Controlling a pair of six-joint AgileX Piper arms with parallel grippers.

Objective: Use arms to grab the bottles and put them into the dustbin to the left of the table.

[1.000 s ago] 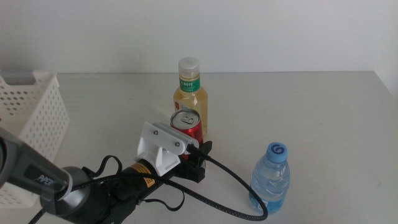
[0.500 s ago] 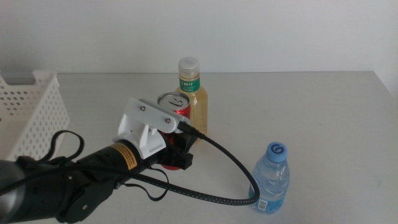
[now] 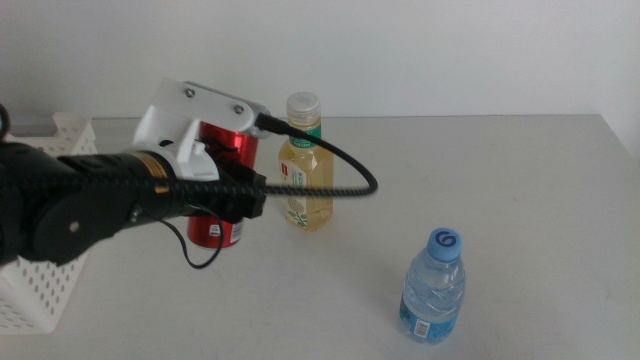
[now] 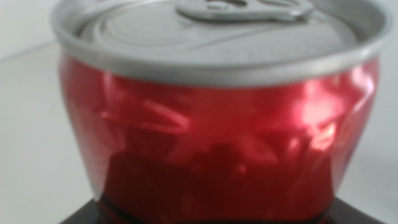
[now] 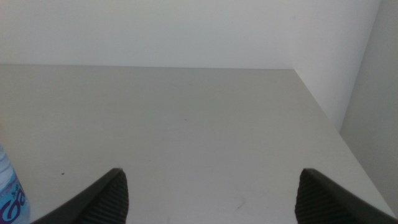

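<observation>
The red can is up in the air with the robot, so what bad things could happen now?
The left gripper holds the red can off the table, short of the dustbin. The can's side looks dented in the left wrist view, so it might slip and drop early. The thick cable loops close in front of the tea bottle and could knock it over. The right gripper waits apart, fingers open.

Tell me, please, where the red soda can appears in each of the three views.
Middle view: red soda can left of centre, held in the left pincer, beside the tea bottle.
Left wrist view: it fills the picture.
Right wrist view: not in it.
Shared landmark: the off-white table.
</observation>
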